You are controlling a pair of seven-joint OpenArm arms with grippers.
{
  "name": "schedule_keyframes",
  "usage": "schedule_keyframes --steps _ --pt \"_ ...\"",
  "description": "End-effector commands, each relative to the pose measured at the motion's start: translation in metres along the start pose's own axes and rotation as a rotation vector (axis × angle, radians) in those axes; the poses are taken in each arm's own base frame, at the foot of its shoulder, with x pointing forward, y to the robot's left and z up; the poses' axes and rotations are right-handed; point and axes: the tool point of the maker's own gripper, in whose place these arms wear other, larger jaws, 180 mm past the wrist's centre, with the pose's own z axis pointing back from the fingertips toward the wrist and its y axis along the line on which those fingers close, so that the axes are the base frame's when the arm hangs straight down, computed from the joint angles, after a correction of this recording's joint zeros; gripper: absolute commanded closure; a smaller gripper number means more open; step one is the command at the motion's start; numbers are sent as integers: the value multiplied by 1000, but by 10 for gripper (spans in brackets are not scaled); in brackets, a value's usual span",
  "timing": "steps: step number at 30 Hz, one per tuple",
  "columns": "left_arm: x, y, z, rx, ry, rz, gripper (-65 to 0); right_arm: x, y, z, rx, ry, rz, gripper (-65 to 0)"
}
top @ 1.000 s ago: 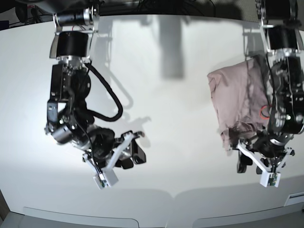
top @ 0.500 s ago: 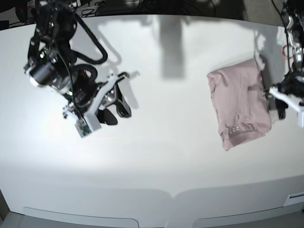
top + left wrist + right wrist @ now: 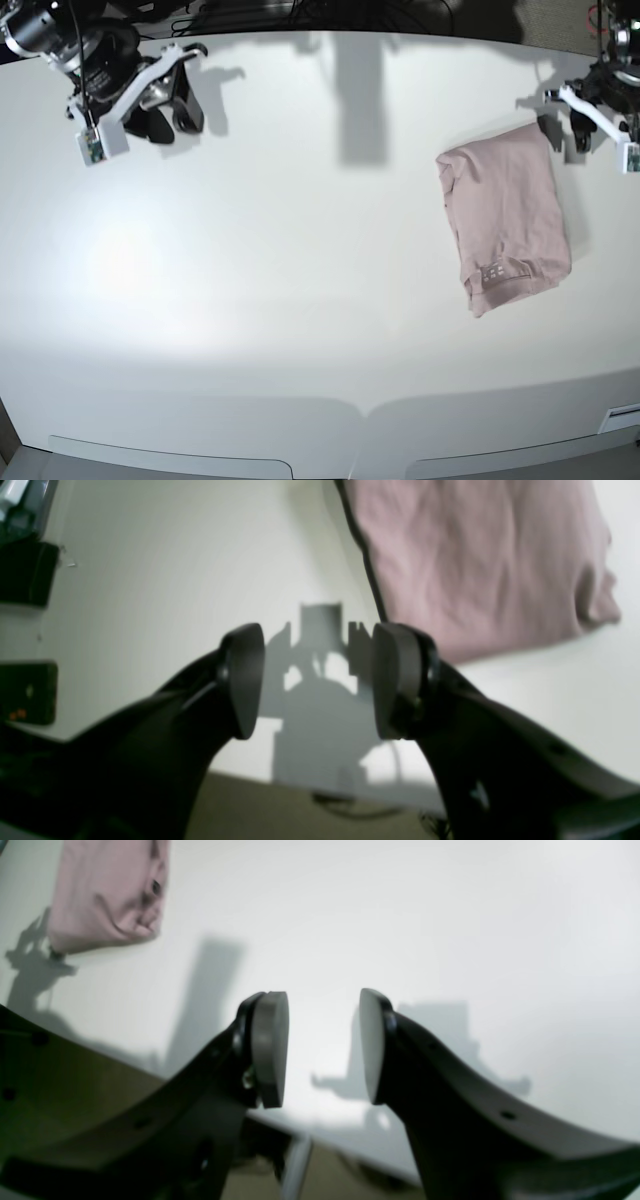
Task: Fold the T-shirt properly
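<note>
Gaping with nothing between their pads, the fingers (image 3: 395, 680) of the left gripper (image 3: 317, 680) hang above bare table just beside one edge of the T-shirt (image 3: 508, 225), apart from the cloth; in the base view the left gripper (image 3: 598, 108) sits at the far corner beyond the T-shirt's top edge. The right gripper (image 3: 320, 1045) is spread too, its pale pads (image 3: 270, 1047) holding nothing, and from its wrist camera the T-shirt (image 3: 107, 892) shows only as a small pink shape well away. In the base view the right gripper (image 3: 160, 90) is at the opposite far corner of the white table (image 3: 300, 300), well apart from the T-shirt. The T-shirt itself lies on the table as a compact, roughly rectangular bundle, with small white label marks showing near the corner nearest the camera and some soft wrinkles along the edge facing the table's middle. Judging from this layout, the folding looks essentially finished, and both arms are clear of the cloth and still moving away. If anything is called for next, it would be a light tidy of the rumpled edge, approached gently so the stacked layers do not slide.
</note>
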Motion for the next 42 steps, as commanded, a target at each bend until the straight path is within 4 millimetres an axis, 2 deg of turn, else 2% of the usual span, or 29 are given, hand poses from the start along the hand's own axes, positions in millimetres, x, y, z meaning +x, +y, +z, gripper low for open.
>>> schedule_keyframes --steps 1,3,8,13,18,20,22,25,28,31,34,37,40,42 --pt "9 2 7 6 -34 -20 -335 3 3 6 11 -24 -1 -241" --pt "-3 4 11 16 6 -51 -335 -15 7 13 27 31 -35 -241" --pt "-46 22 27 72 155 -208 -335 -55 26 31 83 162 -111 -241" --pt "-99 22 56 33 313 -239 -335 -94 40 50 108 314 -154 -241" --pt "-147 29 93 36 478 -250 -335 -120 53 69 129 413 -196 -241" --pt "-164 28 106 12 527 -240 -335 -124 57 70 143 419 -214 -241" --pt "-184 27 111 -11 564 -206 -335 -141 62 65 172 443 -278 -241" --pt "-220 35 108 -8 624 -137 -335 -182 72 50 214 493 -407 -241" --pt "-267 47 102 38 724 -61 -335 -228 83 37 249 578 -468 -241" --pt "-317 52 102 82 814 20 -335 -264 87 29 274 659 -437 -241" --pt "-356 58 99 121 862 78 -335 -289 81 17 273 722 -357 -241" --pt "-376 47 79 85 895 136 -335 -313 74 4 292 798 -318 -241" --pt "-380 33 52 42 904 190 -335 -338 70 -4 333 901 -281 -241" --pt "-384 28 41 34 914 220 -335 -358 66 -3 354 988 -242 -241"
